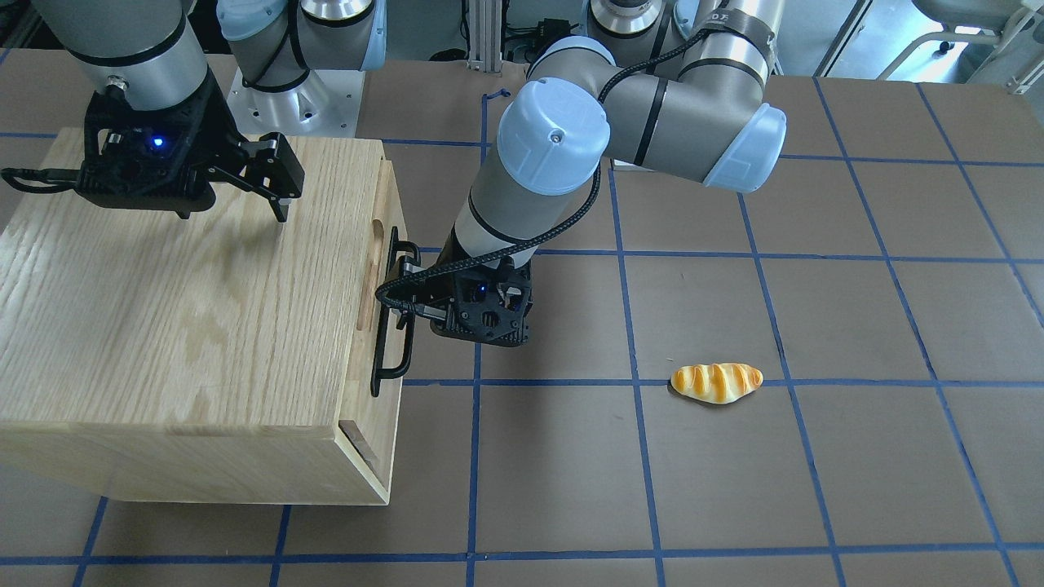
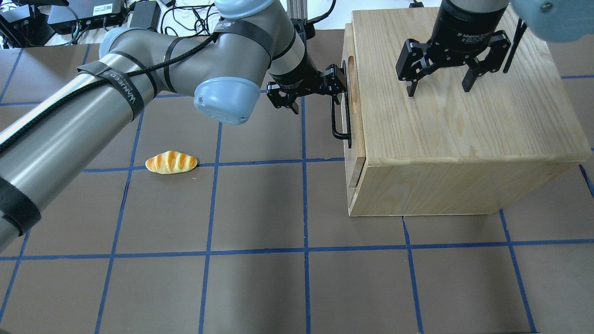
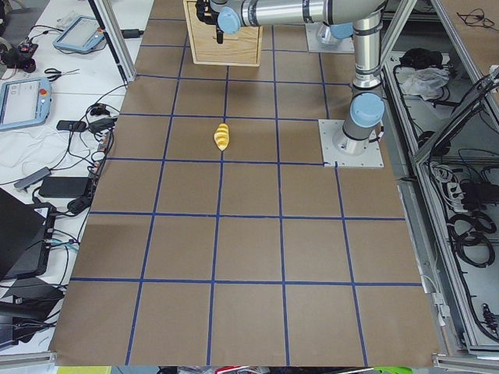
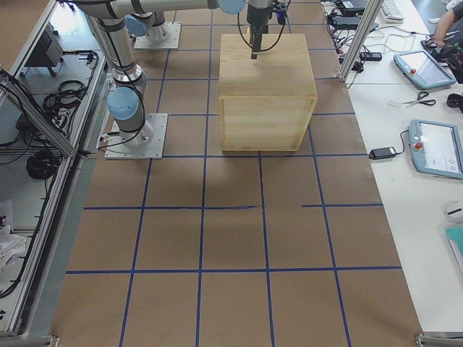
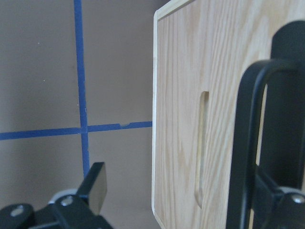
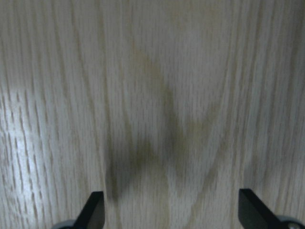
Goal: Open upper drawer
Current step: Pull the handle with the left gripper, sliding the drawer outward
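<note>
- The upper drawer sits in the oak cabinet toward the right-hand edge of the bench; it looks shut or barely cracked, with its front facing the bench's middle.
- The left end effector is spread open about the black bar handle, one finger close by the bar and the other well clear; nothing is clamped, so a pull from here could let the bar slide off that finger.
- It stands near the middle of the handle, not toward one end; I'd expect no skewed pull to cock the drawer in its opening and jam it.
- The right end effector is spread open over the cabinet top; I cannot tell whether it touches; without firm pressing, the whole cabinet may drag across the bench instead of the drawer coming out.
- The bread roll lies well apart toward the left edge; little risk there.
</note>
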`<action>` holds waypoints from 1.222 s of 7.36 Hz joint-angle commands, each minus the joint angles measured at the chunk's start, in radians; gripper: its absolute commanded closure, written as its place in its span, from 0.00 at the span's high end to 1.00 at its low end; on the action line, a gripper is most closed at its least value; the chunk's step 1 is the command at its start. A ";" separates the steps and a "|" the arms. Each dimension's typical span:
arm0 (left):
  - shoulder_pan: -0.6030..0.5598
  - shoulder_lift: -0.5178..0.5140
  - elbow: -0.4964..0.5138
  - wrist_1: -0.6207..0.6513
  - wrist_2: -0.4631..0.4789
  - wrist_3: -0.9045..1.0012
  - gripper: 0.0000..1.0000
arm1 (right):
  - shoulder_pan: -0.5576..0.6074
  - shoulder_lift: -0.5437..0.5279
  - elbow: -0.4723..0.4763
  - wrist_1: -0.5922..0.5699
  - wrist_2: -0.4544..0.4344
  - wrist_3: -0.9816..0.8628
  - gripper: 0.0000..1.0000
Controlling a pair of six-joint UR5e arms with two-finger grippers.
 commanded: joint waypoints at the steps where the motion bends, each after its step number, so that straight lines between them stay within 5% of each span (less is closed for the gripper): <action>1: 0.038 0.017 -0.029 0.002 0.006 0.064 1.00 | 0.000 0.000 -0.001 0.000 0.000 -0.001 1.00; 9: 0.131 0.051 -0.037 -0.017 0.003 0.144 1.00 | 0.000 0.000 -0.001 0.000 0.000 -0.002 1.00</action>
